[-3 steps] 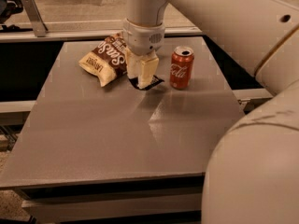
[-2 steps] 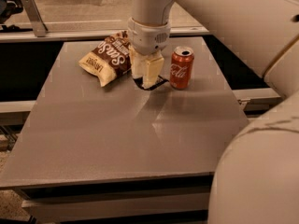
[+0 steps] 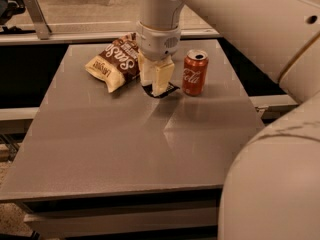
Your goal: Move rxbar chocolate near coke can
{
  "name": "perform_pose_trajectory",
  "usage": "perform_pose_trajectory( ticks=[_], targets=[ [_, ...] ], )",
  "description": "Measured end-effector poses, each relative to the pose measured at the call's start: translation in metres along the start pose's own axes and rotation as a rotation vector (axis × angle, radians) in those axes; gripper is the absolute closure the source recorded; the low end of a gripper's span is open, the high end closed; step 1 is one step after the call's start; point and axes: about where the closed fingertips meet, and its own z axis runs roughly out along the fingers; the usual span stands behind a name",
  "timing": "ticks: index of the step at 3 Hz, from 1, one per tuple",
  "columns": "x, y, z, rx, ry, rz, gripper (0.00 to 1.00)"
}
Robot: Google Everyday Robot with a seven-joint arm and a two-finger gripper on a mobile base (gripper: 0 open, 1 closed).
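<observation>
The coke can [image 3: 194, 73] stands upright at the back right of the grey table [image 3: 125, 149]. The rxbar chocolate [image 3: 164, 90] lies flat on the table just left of the can. Only its dark right end and front edge show, since the gripper hides the rest. My gripper [image 3: 156, 84] points straight down right over the bar, with its tips at the wrapper, about a can's width left of the can.
A brown-and-cream chip bag [image 3: 115, 61] lies just left of the gripper, close to the arm. My arm's large white body [image 3: 270, 184] fills the right and lower right of the view. A metal rail [image 3: 75, 36] runs behind the table.
The gripper has shifted slightly right over the bar. The bar has shifted slightly right with the gripper; the can and chip bag stay where they were.
</observation>
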Motion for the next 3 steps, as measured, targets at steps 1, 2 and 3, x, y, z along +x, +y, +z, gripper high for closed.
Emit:
perform_pose_trajectory(
  ticks=[1, 2, 3],
  targets=[
    [-0.0050, -0.0030, 0.0006, -0.007, 0.001, -0.005, 0.59],
    [-0.0100, -0.0046, -0.0003, -0.008, 0.003, -0.008, 0.27],
    [-0.0112, -0.0029, -0.0013, -0.006, 0.001, -0.004, 0.04]
  ],
)
